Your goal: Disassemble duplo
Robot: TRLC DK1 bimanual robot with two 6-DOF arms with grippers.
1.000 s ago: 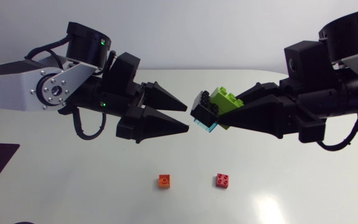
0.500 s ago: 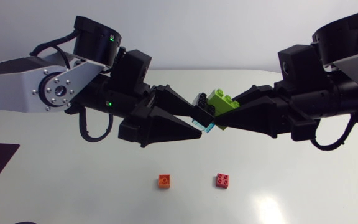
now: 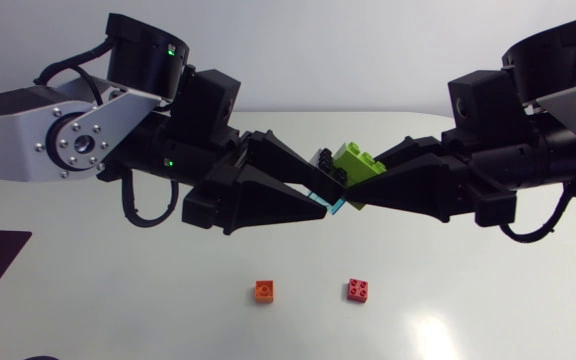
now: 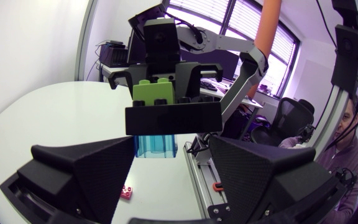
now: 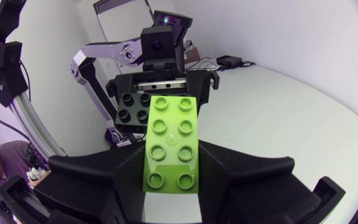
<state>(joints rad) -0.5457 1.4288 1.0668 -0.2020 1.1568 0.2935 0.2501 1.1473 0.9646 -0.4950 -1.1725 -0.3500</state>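
Above the table's point(image 3: 468, 310) middle, our right gripper point(image 3: 363, 185) pinches the duplo stack point(image 3: 343, 172) by its green brick point(image 5: 171, 143). Our left gripper point(image 3: 320, 190), jaws spread, flanks the black brick point(image 4: 173, 117). It looks like light, rigid, slick plastic, so we'd clamp the black brick's flat sides and pry.

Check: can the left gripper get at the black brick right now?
Probably yes. The black brick sticks out past the right gripper holding the green brick, and the open left gripper faces it, nothing between.

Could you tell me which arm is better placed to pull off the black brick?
Left, probably: the left gripper, open, flanks the black brick; the right gripper holds the green brick.
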